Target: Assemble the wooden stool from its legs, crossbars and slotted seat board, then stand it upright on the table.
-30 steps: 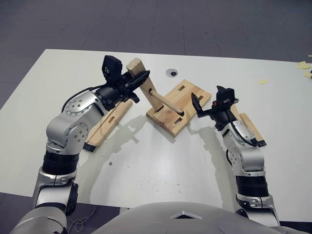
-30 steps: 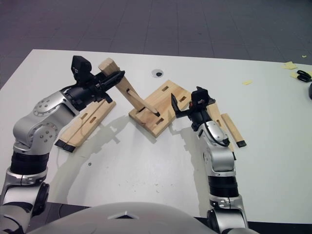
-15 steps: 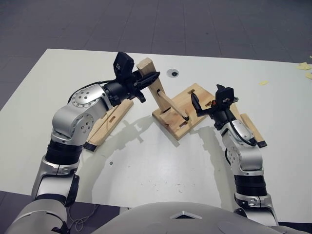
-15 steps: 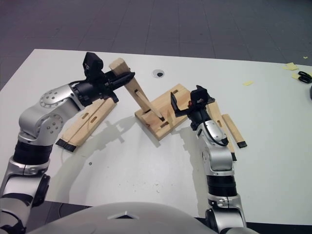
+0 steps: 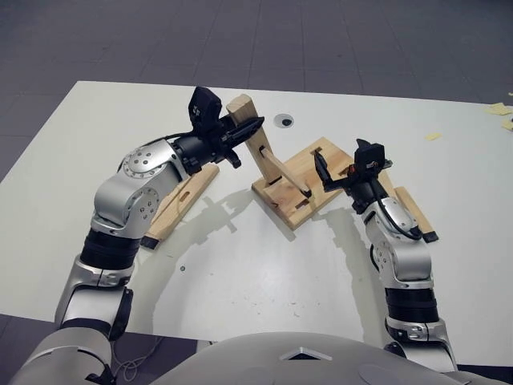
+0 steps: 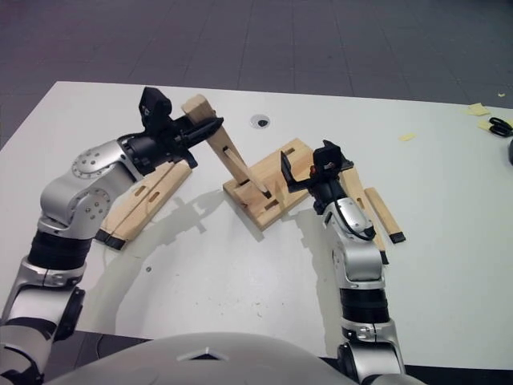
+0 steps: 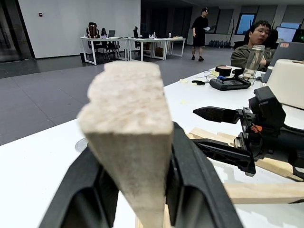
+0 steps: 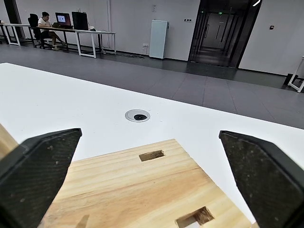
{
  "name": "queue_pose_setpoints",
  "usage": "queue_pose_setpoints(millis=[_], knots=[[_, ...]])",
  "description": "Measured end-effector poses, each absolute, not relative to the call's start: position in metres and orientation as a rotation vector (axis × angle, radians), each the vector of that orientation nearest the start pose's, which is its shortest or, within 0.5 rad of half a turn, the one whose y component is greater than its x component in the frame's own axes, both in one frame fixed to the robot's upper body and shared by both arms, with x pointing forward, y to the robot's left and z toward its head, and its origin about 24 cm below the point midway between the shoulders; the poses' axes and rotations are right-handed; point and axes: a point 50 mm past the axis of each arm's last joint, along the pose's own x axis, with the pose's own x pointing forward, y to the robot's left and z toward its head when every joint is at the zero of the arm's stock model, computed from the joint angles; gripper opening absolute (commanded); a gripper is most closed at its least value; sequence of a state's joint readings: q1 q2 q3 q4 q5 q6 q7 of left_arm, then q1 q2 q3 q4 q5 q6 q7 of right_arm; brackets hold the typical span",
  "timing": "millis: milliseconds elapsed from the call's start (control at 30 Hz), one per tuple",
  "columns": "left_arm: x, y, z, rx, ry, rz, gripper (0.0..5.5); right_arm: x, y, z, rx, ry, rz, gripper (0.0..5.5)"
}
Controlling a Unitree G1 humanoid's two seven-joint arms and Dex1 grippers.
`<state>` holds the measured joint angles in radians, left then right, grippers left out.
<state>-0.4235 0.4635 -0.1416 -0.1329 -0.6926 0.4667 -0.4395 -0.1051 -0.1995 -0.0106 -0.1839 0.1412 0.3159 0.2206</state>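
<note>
The slotted seat board (image 5: 314,170) lies flat on the white table (image 5: 240,265). A wooden leg (image 5: 264,154) leans up from the board, its lower end in a slot at the board's near side. My left gripper (image 5: 246,128) is shut on the leg's upper end (image 7: 127,137), one finger (image 7: 194,187) against each side. My right gripper (image 5: 327,173) stands open at the board's right edge, with the board (image 8: 142,190) lying between and beyond its fingers (image 8: 40,164); contact cannot be told. That gripper (image 7: 221,135) also appears beyond the leg in the left wrist view.
Slotted wooden pieces (image 5: 178,202) lie left of the board under my left arm. More bars (image 5: 409,210) lie on the right behind my right wrist. A round cable hole (image 5: 283,120) sits behind the leg. Yellow paper scraps (image 5: 501,108) lie at the far right edge.
Over the second my left gripper moved right with the leg, which stands steeper, and the seat board slid right toward my right gripper. Little changed in the last half second.
</note>
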Motion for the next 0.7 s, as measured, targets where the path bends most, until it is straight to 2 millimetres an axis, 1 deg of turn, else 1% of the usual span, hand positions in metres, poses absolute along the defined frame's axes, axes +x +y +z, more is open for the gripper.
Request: queue_pose_setpoints(millis=[33, 67, 233, 367, 467, 533, 600, 700], knots=[[0.297, 0.133, 0.142, -0.128, 0.058, -0.801, 1.74, 0.27, -0.164, 0.084, -0.06, 0.039, 0.258, 5.4], [0.295, 0.135, 0.123, -0.164, 0.145, -0.781, 1.89, 0.27, -0.164, 0.084, -0.061, 0.04, 0.258, 5.4], [0.295, 0.137, 0.126, -0.194, 0.161, -0.764, 2.64, 0.271, -0.165, 0.084, -0.063, 0.042, 0.253, 5.4], [0.3, 0.139, 0.137, -0.213, 0.137, -0.747, 3.4, 0.271, -0.165, 0.084, -0.062, 0.04, 0.255, 5.4], [0.303, 0.142, 0.149, -0.265, 0.102, -0.748, 3.93, 0.271, -0.164, 0.084, -0.06, 0.04, 0.257, 5.4], [0.305, 0.14, 0.163, -0.329, 0.059, -0.779, 4.27, 0.271, -0.163, 0.083, -0.056, 0.042, 0.258, 5.4], [0.306, 0.14, 0.184, -0.376, -0.009, -0.803, 4.62, 0.271, -0.163, 0.082, -0.055, 0.044, 0.258, 5.4], [0.311, 0.141, 0.213, -0.371, -0.11, -0.799, 5.13, 0.271, -0.163, 0.08, -0.055, 0.049, 0.258, 5.4]])
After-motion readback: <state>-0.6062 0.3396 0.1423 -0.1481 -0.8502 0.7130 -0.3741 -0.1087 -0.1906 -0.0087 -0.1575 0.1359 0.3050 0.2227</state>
